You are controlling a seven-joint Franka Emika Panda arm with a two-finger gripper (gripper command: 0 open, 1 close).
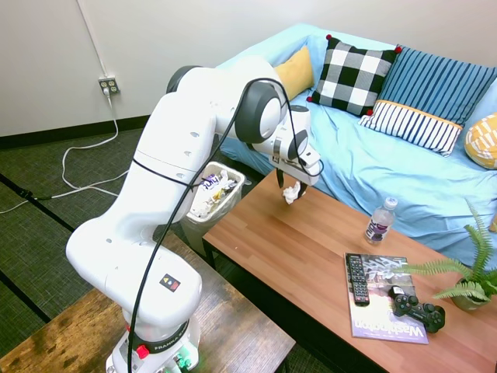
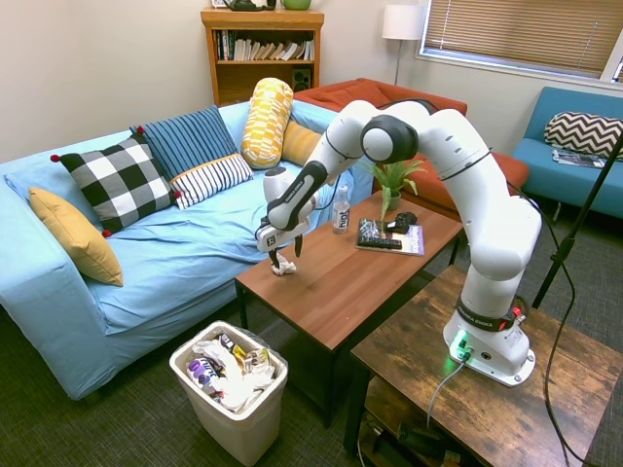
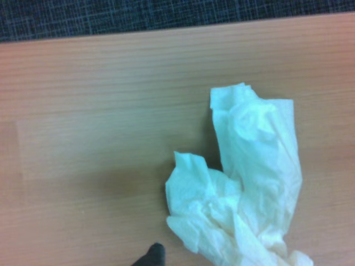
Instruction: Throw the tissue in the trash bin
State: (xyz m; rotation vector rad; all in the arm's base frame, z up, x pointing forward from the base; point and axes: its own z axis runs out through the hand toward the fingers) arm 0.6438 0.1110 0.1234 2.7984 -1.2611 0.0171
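The tissue [image 1: 291,193] is a crumpled white wad lying on the far-left corner of the wooden coffee table [image 1: 303,249]. My gripper [image 1: 289,185] points down from above and is open above the tissue. From the other side, the tissue [image 2: 282,265] lies under the gripper [image 2: 283,251], on the table [image 2: 341,282] top. The wrist view shows the tissue [image 3: 244,188] large over the wood grain. The trash bin [image 1: 223,211], white and filled with wrappers, stands on the floor beside that table end, partly behind my arm; it shows fully in the second exterior view.
On the table's other end lie a water bottle [image 1: 379,221], a remote [image 1: 356,278] on a magazine [image 1: 384,315], a game controller [image 1: 417,307] and a potted plant [image 1: 466,280]. A blue sofa [image 1: 388,171] with pillows runs behind the table.
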